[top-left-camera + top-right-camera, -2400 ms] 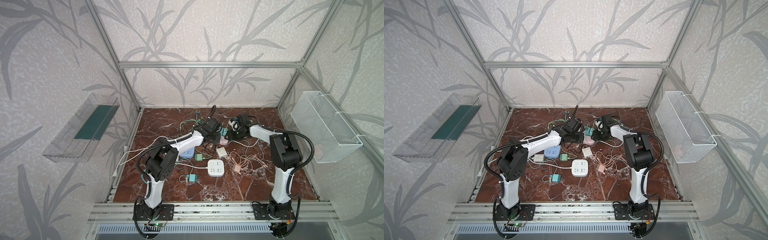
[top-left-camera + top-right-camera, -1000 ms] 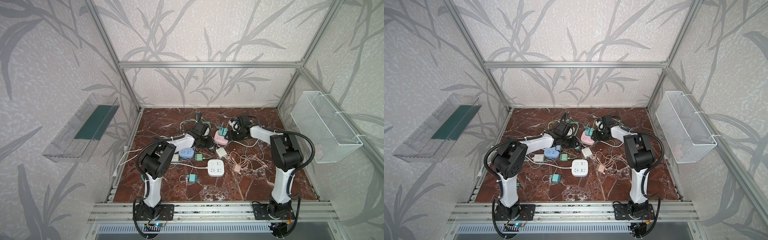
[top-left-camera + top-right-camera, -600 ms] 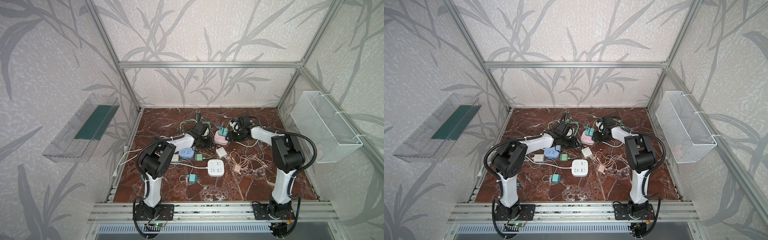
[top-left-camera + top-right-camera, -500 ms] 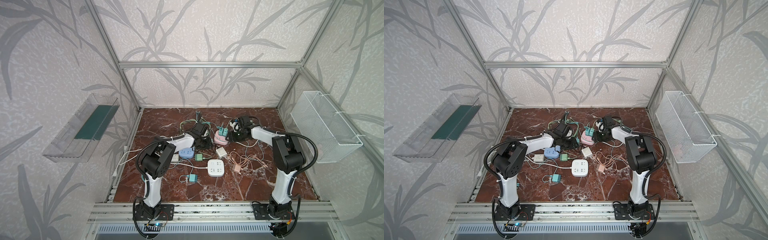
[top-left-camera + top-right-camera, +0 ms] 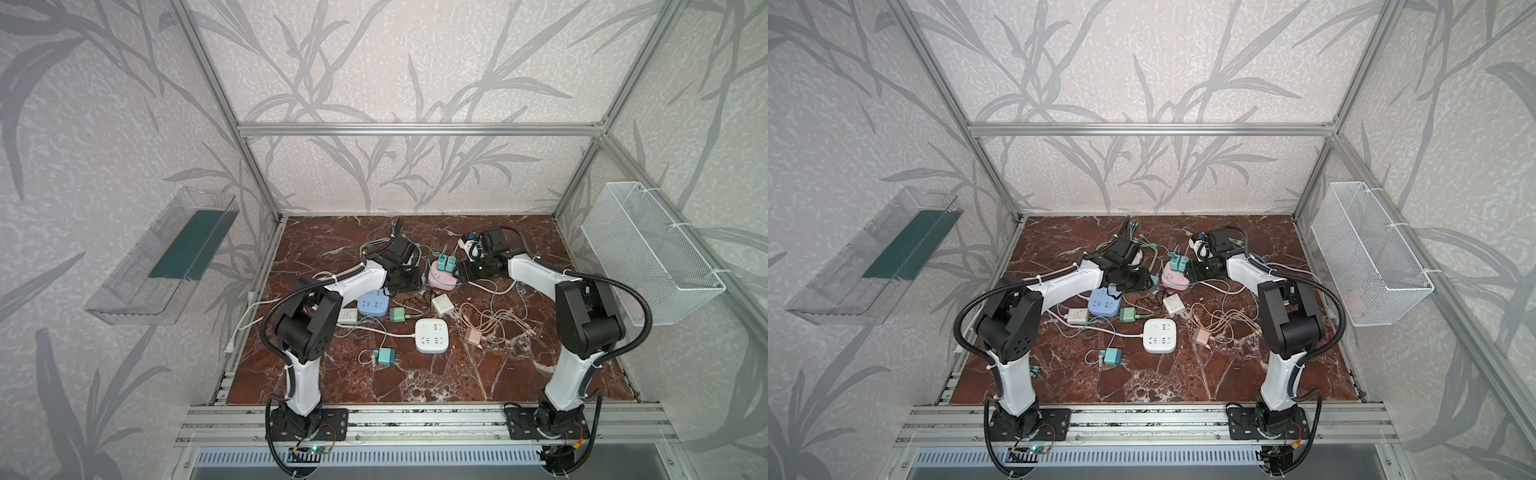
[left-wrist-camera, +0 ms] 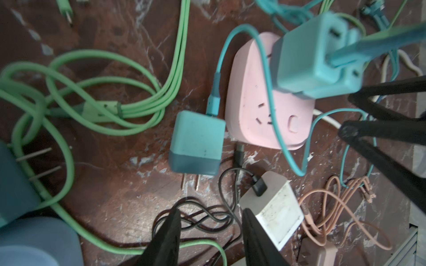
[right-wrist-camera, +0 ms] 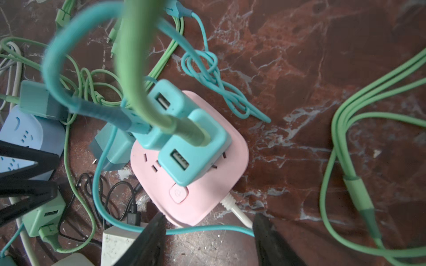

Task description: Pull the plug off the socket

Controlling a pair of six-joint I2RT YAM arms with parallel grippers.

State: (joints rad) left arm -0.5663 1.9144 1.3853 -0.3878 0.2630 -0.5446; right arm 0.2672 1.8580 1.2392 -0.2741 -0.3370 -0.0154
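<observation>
The marble counter (image 5: 498, 374) carries a tangle of chargers. Both arms reach in from either side of the pink socket (image 5: 444, 279), probably so one can brace it while the other pulls. The right end effector (image 7: 208, 216) is released, jaws apart at the socket's corner. The left end effector (image 6: 211, 211) is released too, and empty. Two teal plugs (image 7: 184, 142) sit seated in the socket. Only the wrist views make out a loose plug (image 6: 197, 140) beside it, prongs bare.
</observation>
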